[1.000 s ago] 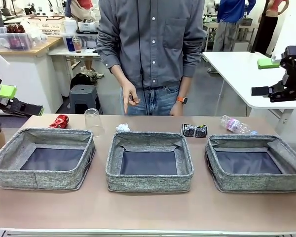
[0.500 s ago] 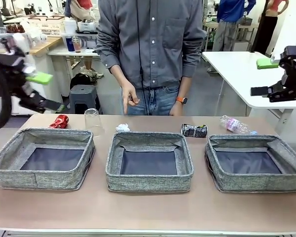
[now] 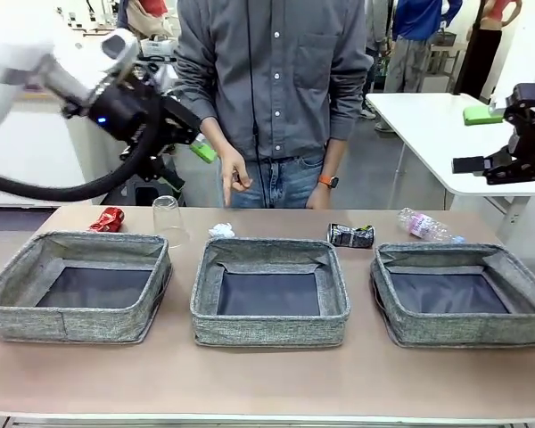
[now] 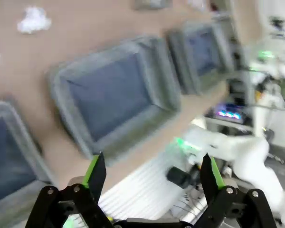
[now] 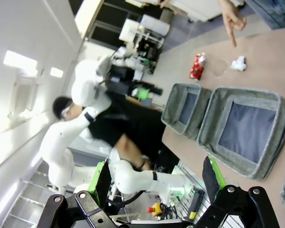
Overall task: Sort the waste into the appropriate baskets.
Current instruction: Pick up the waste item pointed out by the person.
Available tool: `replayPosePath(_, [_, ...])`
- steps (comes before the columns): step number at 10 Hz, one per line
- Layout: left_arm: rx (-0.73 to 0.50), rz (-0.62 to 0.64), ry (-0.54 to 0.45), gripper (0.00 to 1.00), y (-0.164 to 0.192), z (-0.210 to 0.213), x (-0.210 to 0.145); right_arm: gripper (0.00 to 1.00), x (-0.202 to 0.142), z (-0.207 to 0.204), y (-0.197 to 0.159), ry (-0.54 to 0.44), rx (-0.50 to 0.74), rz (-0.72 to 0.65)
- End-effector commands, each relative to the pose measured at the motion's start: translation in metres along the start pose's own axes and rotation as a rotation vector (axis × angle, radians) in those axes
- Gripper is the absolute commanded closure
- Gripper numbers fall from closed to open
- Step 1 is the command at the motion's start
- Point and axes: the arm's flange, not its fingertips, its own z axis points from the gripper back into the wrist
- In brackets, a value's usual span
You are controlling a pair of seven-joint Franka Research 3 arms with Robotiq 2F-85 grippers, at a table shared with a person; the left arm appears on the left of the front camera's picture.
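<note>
Left wrist view is motion-smeared, and the clear cup (image 3: 167,217) is hard to make out. Behind the middle basket (image 3: 270,332) lie the tissue (image 3: 221,231) and dark can (image 3: 351,235); the red can (image 3: 108,218) lies farther left, the bottle (image 3: 423,225) farther right. The left gripper (image 3: 183,147), jaws spread, has swung in high to the far left of that basket. The right gripper (image 3: 477,138), also spread, hasn't moved.

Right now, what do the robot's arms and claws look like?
The left arm is white and rounded, with a thick black cable looping beneath and a small blue light near its wrist. The left gripper and right gripper are black, two-fingered, with bright green pads.
</note>
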Motion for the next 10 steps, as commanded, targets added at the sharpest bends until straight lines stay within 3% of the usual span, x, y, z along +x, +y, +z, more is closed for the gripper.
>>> replayPosePath(1, [0.194, 0.16, 0.114, 0.0, 0.016, -0.014, 0.071, 0.0, 0.003, -0.001, -0.001, -0.011, 0.022, 0.029])
replayPosePath(3, [0.344, 0.144, 0.062, 0.0, 0.023, -0.049, 0.1, 0.0, 0.003, -0.001, -0.001, -0.011, 0.022, 0.029])
replayPosePath(4, [0.364, 0.111, 0.015, 0.0, 0.021, -0.055, 0.103, 0.0, 0.003, -0.001, -0.001, -0.011, 0.022, 0.029])
replayPosePath(5, [0.294, 0.069, -0.048, 0.0, 0.014, -0.054, 0.1, 0.0, 0.003, -0.001, -0.001, -0.011, 0.022, 0.029])
replayPosePath(6, [0.341, 0.125, 0.042, 0.0, 0.037, -0.06, 0.096, 0.0, 0.003, -0.001, -0.001, -0.011, 0.022, 0.029])
replayPosePath(10, [0.344, 0.115, 0.031, 0.0, 0.033, -0.065, 0.102, 0.0, 0.003, -0.001, -0.001, -0.011, 0.022, 0.029])
